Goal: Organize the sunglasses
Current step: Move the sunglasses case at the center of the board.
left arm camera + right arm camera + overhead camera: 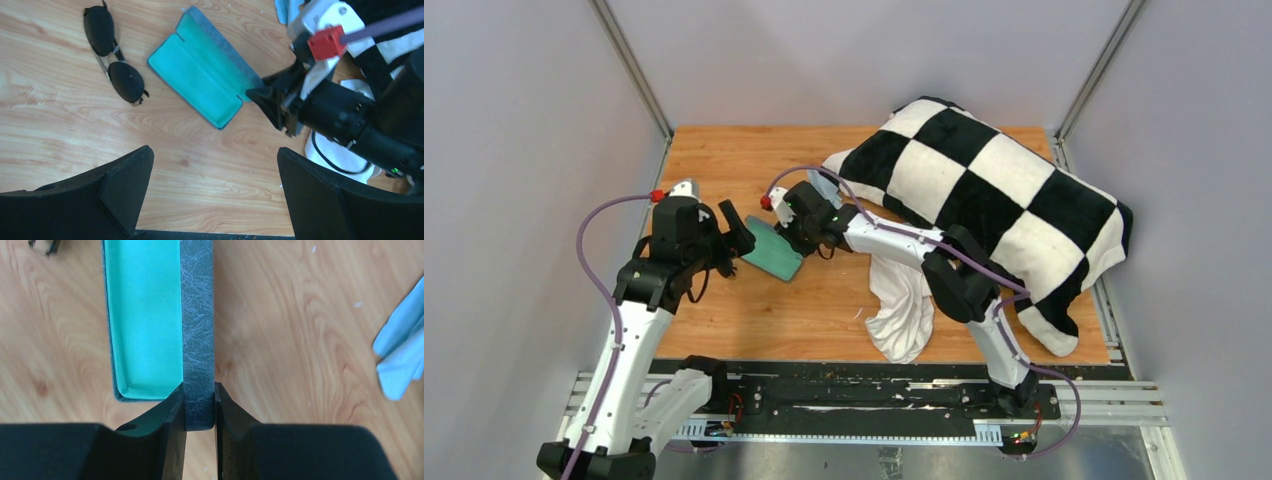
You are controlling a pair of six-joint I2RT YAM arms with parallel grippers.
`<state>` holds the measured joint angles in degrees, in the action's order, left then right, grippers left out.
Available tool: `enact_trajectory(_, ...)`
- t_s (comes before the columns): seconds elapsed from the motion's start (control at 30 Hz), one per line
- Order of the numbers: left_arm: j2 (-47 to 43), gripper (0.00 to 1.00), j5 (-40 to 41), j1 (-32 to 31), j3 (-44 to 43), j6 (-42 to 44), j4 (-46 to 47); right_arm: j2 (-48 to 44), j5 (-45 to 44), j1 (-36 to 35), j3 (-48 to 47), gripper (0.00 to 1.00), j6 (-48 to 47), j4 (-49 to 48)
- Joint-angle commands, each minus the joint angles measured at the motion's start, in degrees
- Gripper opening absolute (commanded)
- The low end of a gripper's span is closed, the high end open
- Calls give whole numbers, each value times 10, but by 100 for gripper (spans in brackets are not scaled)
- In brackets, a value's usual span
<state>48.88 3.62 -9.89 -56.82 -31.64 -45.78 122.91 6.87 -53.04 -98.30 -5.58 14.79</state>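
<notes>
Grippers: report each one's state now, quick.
Left gripper: open, holding nothing.
Right gripper: closed on the grey lid of the case.

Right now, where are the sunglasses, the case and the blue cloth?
sunglasses [125, 80], left wrist view, on the lower dark lens.
case [199, 75], left wrist view, on its mint-green inside.
blue cloth [398, 356], right wrist view, on its visible corner.

No legible text or markings
</notes>
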Motion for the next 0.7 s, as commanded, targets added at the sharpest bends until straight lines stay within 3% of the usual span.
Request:
enact_trajectory(0.0, -36, 100, 27, 12, -25, 6, -50, 61, -38, -19, -88, 21, -21, -5)
enact_trajectory(0.1, -48, 100, 27, 12, -41, 7, -63, 99, -61, -27, -148, 27, -16, -5)
enact_trajectory(0.23, -50, 100, 33, 12, -63, 8, -76, 99, -50, -27, -168, 61, 11, 1)
enact_trajectory(0.3, -48, 100, 33, 12, -70, 5, -76, 64, -49, -25, -146, 70, 19, -3)
enact_trajectory(0.53, -26, 100, 32, 12, -74, 10, -74, -110, -50, 44, 60, 79, 99, -110)
enact_trajectory(0.6, -24, 100, 31, 12, -71, 9, -70, -132, -61, 80, 109, 83, 136, -141)
enact_trajectory(0.67, -27, 100, 27, 12, -68, 8, -62, -111, -68, 111, 90, 83, 173, -97)
